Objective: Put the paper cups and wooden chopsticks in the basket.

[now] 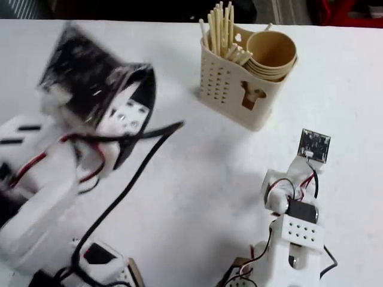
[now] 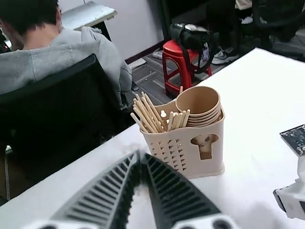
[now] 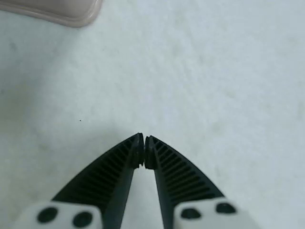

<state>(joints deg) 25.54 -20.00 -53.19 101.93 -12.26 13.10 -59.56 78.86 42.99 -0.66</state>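
Observation:
A cream perforated basket [image 1: 236, 89] stands at the back of the white table. In it are a stack of paper cups [image 1: 272, 54] and a bundle of wooden chopsticks [image 1: 220, 30], both upright. The left wrist view shows the same basket [image 2: 183, 145], cups [image 2: 200, 105] and chopsticks [image 2: 150, 114] beyond my left gripper [image 2: 140, 155], which is shut and holds nothing. That arm [image 1: 90, 113] is raised over the table's left side. My right gripper [image 3: 143, 139] is shut and bare just above the tabletop, short of the basket's base corner [image 3: 57, 12]. The right arm [image 1: 296, 227] sits at the front right.
Black cable [image 1: 128, 179] trails across the table from the left arm. A small circuit board [image 1: 315, 145] sticks out on the right arm. Beyond the table's far edge are a black chair [image 2: 57, 109] and a red stool [image 2: 178, 57].

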